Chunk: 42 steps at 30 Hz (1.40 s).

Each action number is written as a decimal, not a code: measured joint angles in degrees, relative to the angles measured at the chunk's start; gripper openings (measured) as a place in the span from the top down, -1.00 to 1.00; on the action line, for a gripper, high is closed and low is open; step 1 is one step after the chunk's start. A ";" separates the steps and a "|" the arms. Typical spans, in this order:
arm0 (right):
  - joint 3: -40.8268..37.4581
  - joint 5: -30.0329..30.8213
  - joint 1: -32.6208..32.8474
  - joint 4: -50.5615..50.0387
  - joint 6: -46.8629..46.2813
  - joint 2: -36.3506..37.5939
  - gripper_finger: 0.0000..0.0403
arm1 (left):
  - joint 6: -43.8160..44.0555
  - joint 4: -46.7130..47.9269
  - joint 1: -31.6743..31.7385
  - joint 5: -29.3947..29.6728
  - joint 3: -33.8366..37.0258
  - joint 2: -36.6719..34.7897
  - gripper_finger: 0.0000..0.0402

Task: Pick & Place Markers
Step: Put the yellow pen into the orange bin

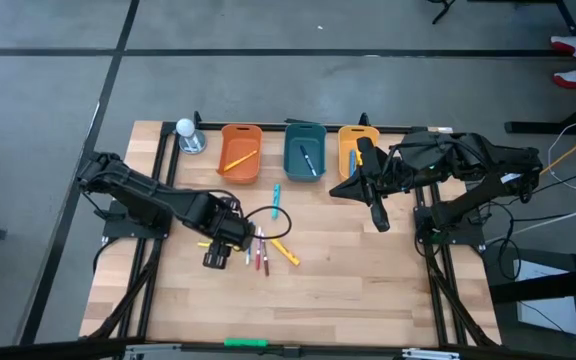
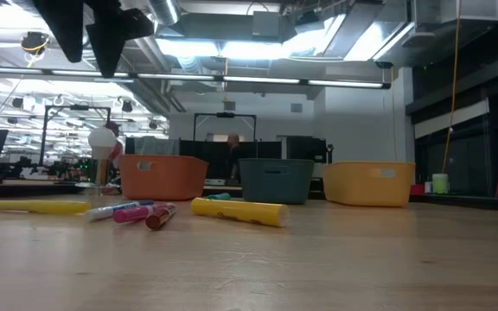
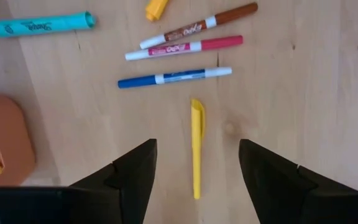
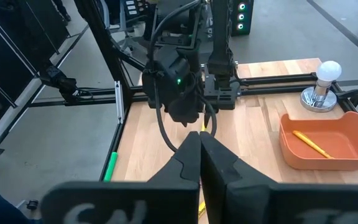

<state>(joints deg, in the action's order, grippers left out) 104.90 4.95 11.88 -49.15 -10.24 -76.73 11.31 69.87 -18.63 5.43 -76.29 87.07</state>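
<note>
Left fingers [image 3: 135,174] spread above yellow marker [image 3: 196,146], right fingers [image 4: 199,165] pressed together, raised.

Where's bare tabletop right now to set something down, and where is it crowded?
Free: the wide wood strip between the loose markers and the table's near edge, and the right half below the right hand. Crowded: mid-left, where the open left hand hovers over the markers, and the back row of bins.
</note>
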 joint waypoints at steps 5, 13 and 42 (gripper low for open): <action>0.00 -0.02 0.00 0.00 0.02 0.00 1.00 | -0.13 -1.89 0.91 -0.50 0.00 0.00 -0.11; 0.00 -0.02 0.00 0.00 0.22 0.00 1.00 | 0.56 -3.80 1.63 -0.76 1.16 -0.12 -0.11; 0.00 -0.04 0.00 0.01 -0.23 0.00 1.00 | 5.52 -20.82 -1.01 -4.24 24.57 -4.50 -0.10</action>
<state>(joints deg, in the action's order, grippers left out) 104.90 4.91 11.88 -49.14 -10.47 -76.73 16.84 49.05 -19.64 1.19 -51.72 82.56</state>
